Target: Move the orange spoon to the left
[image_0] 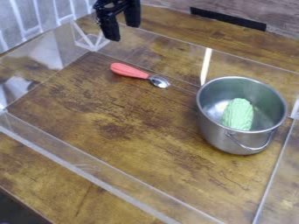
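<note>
The orange spoon [136, 73] lies flat on the wooden table, its orange-red handle pointing up-left and its silver bowl toward the right. My black gripper [110, 33] hangs at the top of the view, above and behind the spoon's handle end and well apart from it. Its fingers point down and nothing shows between them. They stand apart, with a clear gap between them.
A steel pot [242, 114] stands at the right with a green ribbed object [239, 115] inside. Clear plastic walls [70, 153] ring the wooden work area [117, 118]. A grey wall with a white grid pattern sits at the back left.
</note>
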